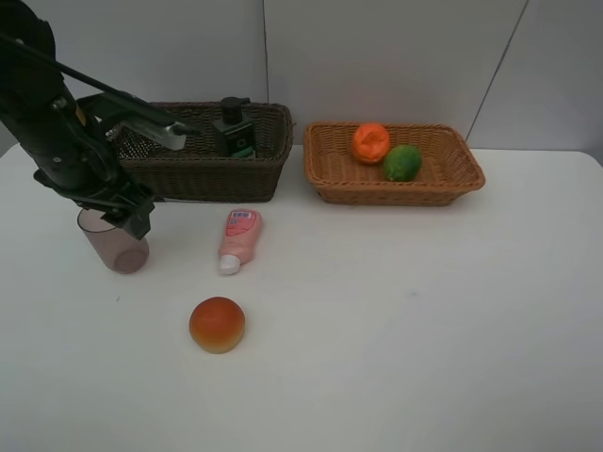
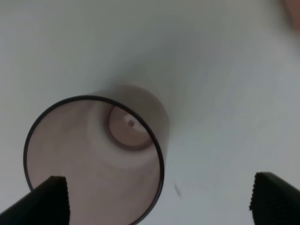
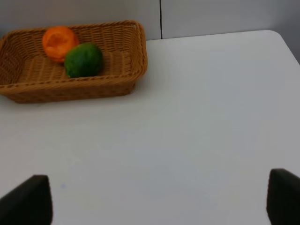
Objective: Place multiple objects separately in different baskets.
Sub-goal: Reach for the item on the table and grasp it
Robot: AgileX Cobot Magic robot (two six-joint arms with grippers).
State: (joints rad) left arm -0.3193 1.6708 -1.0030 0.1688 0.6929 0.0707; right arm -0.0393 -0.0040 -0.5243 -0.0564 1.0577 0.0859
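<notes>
Three of the six items sit loose on the white table (image 1: 424, 330): the translucent mauve cup (image 1: 115, 247), upright, just in front of the dark basket; the pink tube with white cap (image 1: 239, 237), lying on its side; and the red-orange peach-like fruit (image 1: 217, 324), nearest the front. The dark grey-black bottle (image 1: 233, 127) stands in the deep dark brown wicker basket (image 1: 207, 174). The orange (image 1: 370, 141) and the green lime-like fruit (image 1: 402, 162) lie touching in the shallow tan basket (image 1: 396, 193). The left gripper (image 2: 161, 201) hangs right over the cup, jaws spread wide, gripping nothing. Its wrist view looks straight down the cup's mouth: one fingertip (image 2: 49, 199) overlaps the rim line, the other stands well off over bare table, so the cup is off-centre between them. Contact cannot be told. The right gripper (image 3: 154, 201) is likewise spread and empty over bare table, with the tan basket beyond it. My read is that the cup is the piece in hand. It looks like thin plastic: light, smooth, likely to flex under a squeeze, and, being empty and upright, easy to tip with a nudge. The best hold seems to be pinching the wall at the rim, one finger inside and one outside, or centring first and closing across the body. Gentle pressure either way.
</notes>
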